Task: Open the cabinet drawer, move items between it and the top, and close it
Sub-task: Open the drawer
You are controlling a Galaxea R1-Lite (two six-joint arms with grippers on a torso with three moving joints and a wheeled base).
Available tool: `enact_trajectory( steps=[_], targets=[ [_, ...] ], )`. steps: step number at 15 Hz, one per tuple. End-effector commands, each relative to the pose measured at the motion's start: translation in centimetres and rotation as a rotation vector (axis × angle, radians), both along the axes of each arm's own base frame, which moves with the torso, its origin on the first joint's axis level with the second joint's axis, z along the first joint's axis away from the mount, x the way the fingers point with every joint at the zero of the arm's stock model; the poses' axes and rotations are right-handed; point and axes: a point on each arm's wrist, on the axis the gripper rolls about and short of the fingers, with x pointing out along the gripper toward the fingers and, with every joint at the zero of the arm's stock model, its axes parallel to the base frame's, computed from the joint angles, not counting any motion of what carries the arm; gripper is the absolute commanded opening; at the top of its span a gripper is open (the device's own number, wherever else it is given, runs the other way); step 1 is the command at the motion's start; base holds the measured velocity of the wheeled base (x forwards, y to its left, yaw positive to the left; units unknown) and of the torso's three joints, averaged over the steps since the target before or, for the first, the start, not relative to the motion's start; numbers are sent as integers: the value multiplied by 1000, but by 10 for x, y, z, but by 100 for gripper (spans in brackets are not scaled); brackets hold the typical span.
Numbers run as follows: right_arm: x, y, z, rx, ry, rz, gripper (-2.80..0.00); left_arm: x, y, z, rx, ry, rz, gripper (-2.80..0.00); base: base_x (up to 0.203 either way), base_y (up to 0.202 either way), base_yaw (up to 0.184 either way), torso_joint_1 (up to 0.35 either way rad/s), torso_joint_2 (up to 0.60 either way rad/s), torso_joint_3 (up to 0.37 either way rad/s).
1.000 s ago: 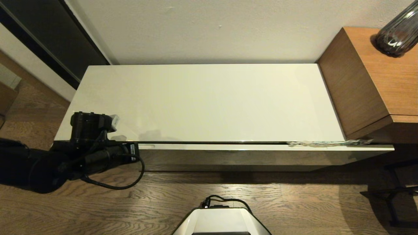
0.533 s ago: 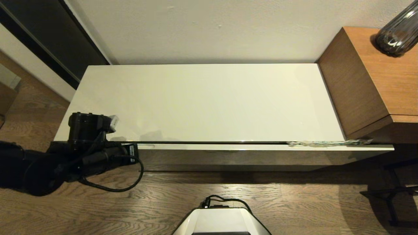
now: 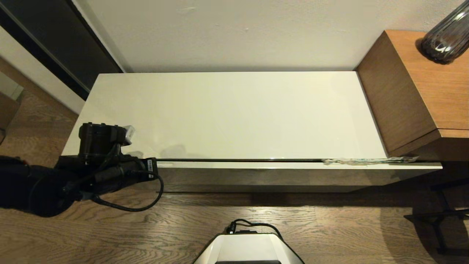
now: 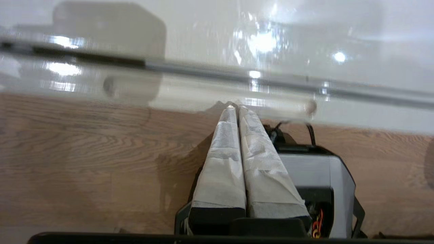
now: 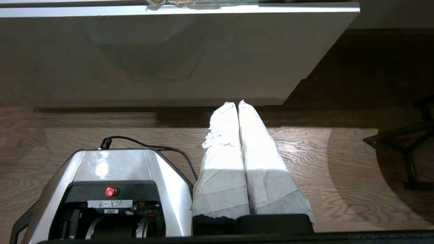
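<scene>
The top (image 3: 234, 113) is a glossy cream-white slab with nothing on it. Below its front edge the cabinet drawer (image 3: 274, 165) stands out by a thin dark gap. A crumpled clear plastic edge with green print (image 3: 366, 160) pokes from that gap at the right; it also shows as a brown and green bit (image 5: 203, 2). The slipper pair is hidden. My left arm (image 3: 121, 170) is at the drawer's left end. The left gripper (image 4: 236, 107) is shut and empty, tips against the rim by a recessed slot (image 4: 176, 91). My right gripper (image 5: 237, 102) is shut and empty, low before the drawer front (image 5: 152, 57).
A brown wood-grain cube (image 3: 414, 95) with a dark ribbed vase (image 3: 445, 40) adjoins the top on the right. My white base (image 3: 249, 249) stands on the wood floor in front. A black metal stand (image 3: 439, 220) is at the lower right. A wall runs behind.
My left arm has shifted a little to the right along the drawer's front. The gap of the drawer looks the same.
</scene>
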Motion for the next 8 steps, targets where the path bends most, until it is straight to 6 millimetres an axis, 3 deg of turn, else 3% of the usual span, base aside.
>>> enact_trajectory(
  steps=[1, 8],
  targets=[
    [0, 0, 0, -1, 1, 0, -280, 8, -2, -4, 4, 5, 8, -280, 0, 0, 0, 0, 0, 0],
    [0, 0, 0, -1, 1, 1, -280, 14, -3, -10, 17, 25, 7, -280, 0, 0, 0, 0, 0, 0]
  ],
)
